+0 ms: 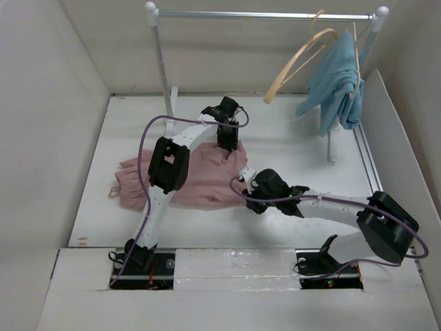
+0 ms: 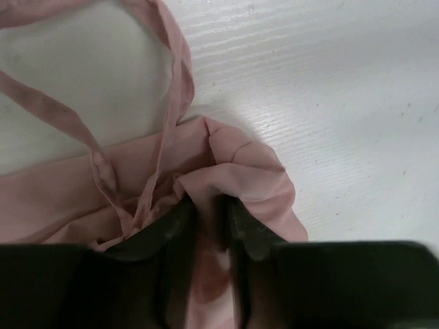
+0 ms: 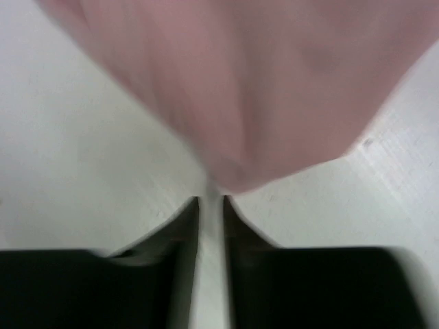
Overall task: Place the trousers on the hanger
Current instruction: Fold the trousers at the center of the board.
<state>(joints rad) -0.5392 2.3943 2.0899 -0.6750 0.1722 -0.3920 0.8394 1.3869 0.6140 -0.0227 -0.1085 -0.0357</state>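
Status: barely started. The trousers (image 1: 207, 181) lie crumpled on the table (image 1: 296, 138), centre-left of the overhead frame. The hanger (image 1: 298, 63) hangs bare on the rail (image 1: 269, 14) at upper right, just beside the blue garment (image 1: 339, 76) and well apart from the pink cloth.

My left gripper (image 2: 211, 203): fingers nearly closed, with a fold of pink cloth bunched in the narrow gap. The drawstring (image 2: 175, 75) loops off toward the upper left of that wrist view. The fingers are around the trousers' edge; whether they pinch it, and how firmly, I can't say.

My right gripper (image 3: 210, 199): cracked to a thin slit, bare table showing through, nothing in it. Pink cloth sits just past the tips, not between them.

Left to do, as I judge it: get a solid two-point hold, lift, carry to upper right, drape over the hanger. So nearly all of it.

Hard to read:
- The right wrist view is blurred, so I can't tell which part of the garment is in front of me.
- In the overhead view my own arms cover the middle of the trousers and both sets of tips — waist versus legs is unclear.
- I can't make out the hanger's crossbar from here.
- The bottom of both wrist views is just my own gripper body.
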